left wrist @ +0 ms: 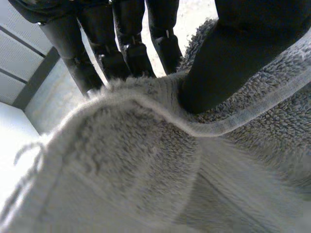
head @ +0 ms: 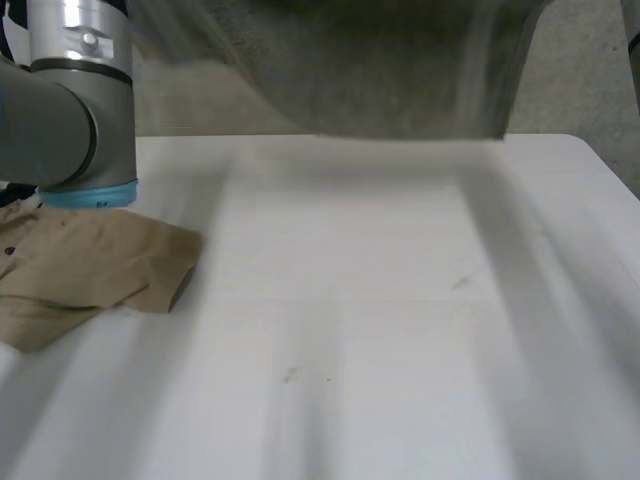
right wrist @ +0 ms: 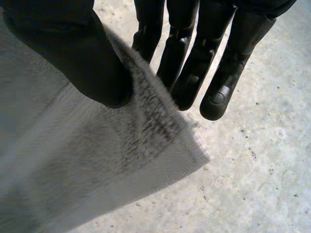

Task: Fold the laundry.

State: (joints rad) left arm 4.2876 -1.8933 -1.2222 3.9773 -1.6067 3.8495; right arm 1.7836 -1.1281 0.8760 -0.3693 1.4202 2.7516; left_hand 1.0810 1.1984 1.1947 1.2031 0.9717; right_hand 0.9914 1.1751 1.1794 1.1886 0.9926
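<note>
White surface [head: 380, 330] is bare across its near and middle parts, with a tan garment [head: 80, 265] lying crumpled at its left side, just beside the left arm [head: 70, 110]. Beyond that, above the far edge of the surface, a grey towel [head: 380, 70] hangs in the air, spread wide and clear of the surface. The left robot hand [left wrist: 228, 53] is clamped on the towel's hemmed edge, thumb on one face and fingers [left wrist: 129, 53] behind the other. The right robot hand [right wrist: 73, 53] pinches a corner of the towel in the same way, thumb against fingers [right wrist: 194, 63], with the floor [right wrist: 262, 160] showing below that corner. Judged step: the towel is lifted and held open, ready to be laid out before the first fold. The next move calls for both pinches to hold while the towel is brought down flat onto the bare middle of the surface, edge taut between the robot hands and kept apart from the garment. Limits of observation: the towel's top is cut off in the head view and its lower edge is hard to trace. Whether the left robot hand is at a corner or along the hem cannot be told. The garment is partly cut off and partly covered by the left arm.
</note>
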